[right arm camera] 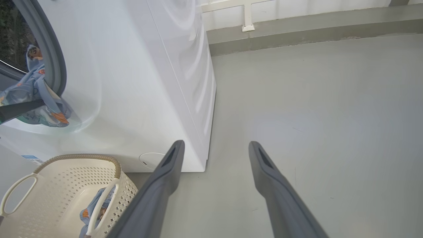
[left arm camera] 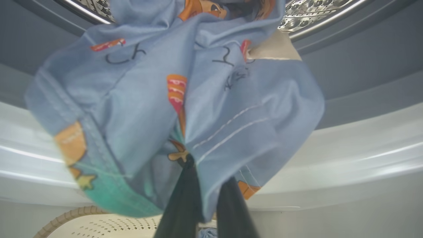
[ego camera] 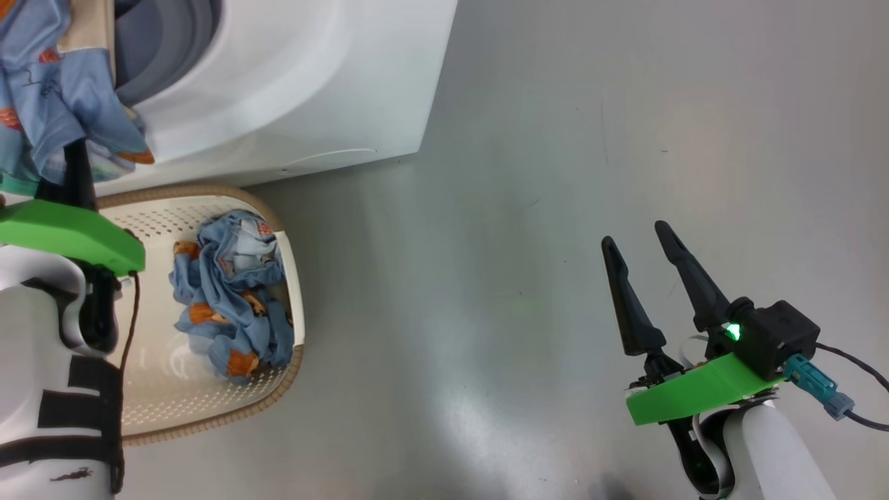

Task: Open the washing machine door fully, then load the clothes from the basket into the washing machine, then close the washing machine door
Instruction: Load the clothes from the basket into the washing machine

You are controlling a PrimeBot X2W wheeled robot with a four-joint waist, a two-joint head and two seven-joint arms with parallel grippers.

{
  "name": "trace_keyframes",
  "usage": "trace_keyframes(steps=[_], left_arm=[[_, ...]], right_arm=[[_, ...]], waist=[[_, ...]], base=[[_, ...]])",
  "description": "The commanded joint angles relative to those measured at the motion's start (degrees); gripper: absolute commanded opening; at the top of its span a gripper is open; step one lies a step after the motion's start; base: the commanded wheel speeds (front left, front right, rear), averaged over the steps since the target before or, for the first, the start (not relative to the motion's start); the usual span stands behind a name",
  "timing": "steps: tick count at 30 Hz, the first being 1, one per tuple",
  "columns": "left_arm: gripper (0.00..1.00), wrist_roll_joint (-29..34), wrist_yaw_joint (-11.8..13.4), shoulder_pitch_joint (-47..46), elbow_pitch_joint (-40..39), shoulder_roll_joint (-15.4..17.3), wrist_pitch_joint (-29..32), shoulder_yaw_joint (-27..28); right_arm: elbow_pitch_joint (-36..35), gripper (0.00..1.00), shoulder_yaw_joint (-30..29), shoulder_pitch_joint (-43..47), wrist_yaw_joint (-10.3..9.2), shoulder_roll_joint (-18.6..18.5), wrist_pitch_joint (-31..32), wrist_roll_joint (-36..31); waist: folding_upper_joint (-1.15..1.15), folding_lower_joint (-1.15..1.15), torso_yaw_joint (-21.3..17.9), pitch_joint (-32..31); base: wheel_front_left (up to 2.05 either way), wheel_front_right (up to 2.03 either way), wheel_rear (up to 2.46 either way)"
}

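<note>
The left gripper (left arm camera: 205,172), two long dark fingers at its wrist view's bottom centre, pinched soft light-blue printed clothes (left arm camera: 132,99). The right gripper (ego camera: 635,234), at the head view's lower right, gaped wide.

The right gripper (ego camera: 634,232), lower right of the head view, has two long tapered black fingers (ego camera: 628,305) mounted on a bright green bracket (ego camera: 694,397). A black camera module (ego camera: 781,337) with a lit green indicator (ego camera: 732,332) sits beside a teal connector (ego camera: 812,383) and dark cable (ego camera: 868,420). The left forearm (ego camera: 42,361), lower left, is white with black bands (ego camera: 76,410), possibly straps, and a thin brown wire (ego camera: 133,305).
</note>
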Motion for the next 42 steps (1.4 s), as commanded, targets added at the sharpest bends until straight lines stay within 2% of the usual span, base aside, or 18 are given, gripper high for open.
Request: trace_keyframes(steps=[1,6,12,22,30,42], left_arm=[[0.00,-0.2,0.0,-1.9,-0.9,3.5,-1.1,1.5],[0.00,0.2,-0.2,-2.2,-0.6,4.0,-3.1,0.8],[0.00,2.4,0.4,-1.1,-4.2,5.0,-4.6,-0.9],[0.00,4.5,1.6,-3.8,-10.2,7.5,-1.5,-2.8],[0.00,5.5,1.4,-9.2,-9.3,10.1,0.8,-3.9],[0.00,7.3,0.5,-18.6,-3.5,13.6,1.2,-6.3]], right_arm=[[-1.0,1.00,1.1,-0.2,0.08,0.3,-0.3,0.1],[-0.9,1.00,0.7,-0.2,0.08,0.3,-0.3,0.0],[-0.6,1.00,0.3,0.4,0.08,0.3,-0.3,0.0],[-0.5,1.00,1.0,-0.2,0.08,0.3,-0.3,0.2],[-0.5,1.00,1.6,-0.5,0.08,0.3,-0.3,0.7],[-0.6,1.00,2.0,-1.0,0.08,0.3,-0.3,1.3]], waist=[[0.00,0.00,0.3,-0.1],[0.00,0.00,1.3,-0.5],[0.00,0.00,2.5,-1.4],[0.00,0.00,2.2,-1.3],[0.00,0.00,0.5,-0.1],[0.00,0.00,-0.9,1.9]], base=[[0.00,0.00,0.00],[0.00,0.00,0.00],[0.00,0.00,0.00],[0.00,0.00,0.00],[0.00,0.00,0.00],[0.00,0.00,0.00]])
